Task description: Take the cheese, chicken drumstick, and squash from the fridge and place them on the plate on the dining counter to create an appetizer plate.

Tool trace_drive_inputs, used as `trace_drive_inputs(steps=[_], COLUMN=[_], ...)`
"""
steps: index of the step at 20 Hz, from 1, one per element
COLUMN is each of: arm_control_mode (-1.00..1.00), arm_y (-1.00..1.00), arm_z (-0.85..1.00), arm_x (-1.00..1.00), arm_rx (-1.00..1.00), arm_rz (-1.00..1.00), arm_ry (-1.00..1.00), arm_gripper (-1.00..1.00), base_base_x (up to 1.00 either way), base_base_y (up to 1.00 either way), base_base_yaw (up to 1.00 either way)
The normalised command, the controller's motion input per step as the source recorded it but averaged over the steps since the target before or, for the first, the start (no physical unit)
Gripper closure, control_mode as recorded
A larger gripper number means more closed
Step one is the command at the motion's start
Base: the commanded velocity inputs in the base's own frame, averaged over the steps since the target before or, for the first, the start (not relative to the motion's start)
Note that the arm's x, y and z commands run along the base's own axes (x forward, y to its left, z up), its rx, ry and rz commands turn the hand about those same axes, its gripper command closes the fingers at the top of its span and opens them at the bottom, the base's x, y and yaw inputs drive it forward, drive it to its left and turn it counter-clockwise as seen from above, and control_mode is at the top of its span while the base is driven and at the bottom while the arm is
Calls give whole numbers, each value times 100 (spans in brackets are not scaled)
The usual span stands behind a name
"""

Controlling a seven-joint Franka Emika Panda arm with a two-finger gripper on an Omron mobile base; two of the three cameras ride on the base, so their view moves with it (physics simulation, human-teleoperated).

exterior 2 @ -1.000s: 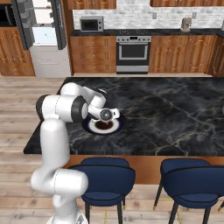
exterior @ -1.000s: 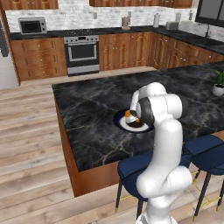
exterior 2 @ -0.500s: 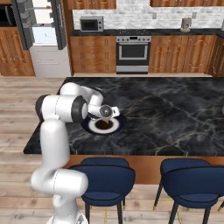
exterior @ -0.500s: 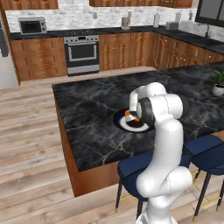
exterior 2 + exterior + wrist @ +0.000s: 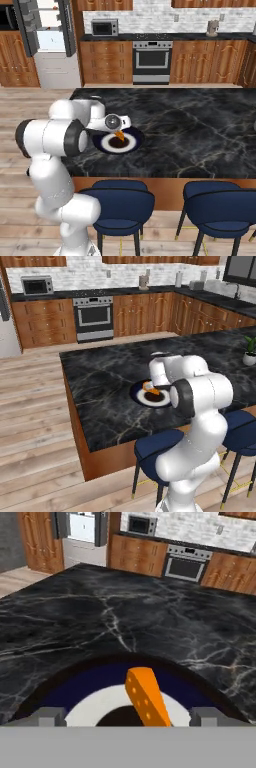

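Counter (image 5: 105,381): black marble island top, bearing one plate (image 5: 138,394) (dark blue rim, white ring, dark centre). Cheese (image 5: 145,697): orange holed wedge, standing tilted over the plate's centre, between the two finger tips. Gripper (image 5: 128,717): low over the plate, tips on either side of the cheese; whether they pinch it, I cannot tell. Fridge (image 5: 49,30): far back at left, doors open, white interior showing. Blue stools (image 5: 120,205) along the near edge.

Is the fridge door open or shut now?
Open: the fridge shows its white interior between dark doors swung outward in the right base view.
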Motion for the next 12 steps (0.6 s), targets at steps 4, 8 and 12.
trace_drive_inputs(steps=[4, 8, 12], arm_control_mode=[-100, -100, -100], arm_y=[31, 37, 34], arm_z=[100, 100, 100], arm_x=[-90, -65, -42], arm_rx=[9, 13, 15], arm_rz=[-1, 0, 0], arm_ry=[13, 34, 54], arm_gripper=[-100, -100, -100], base_base_x=[0, 0, 0], base_base_y=[0, 0, 0], base_base_yaw=[0, 0, 0])
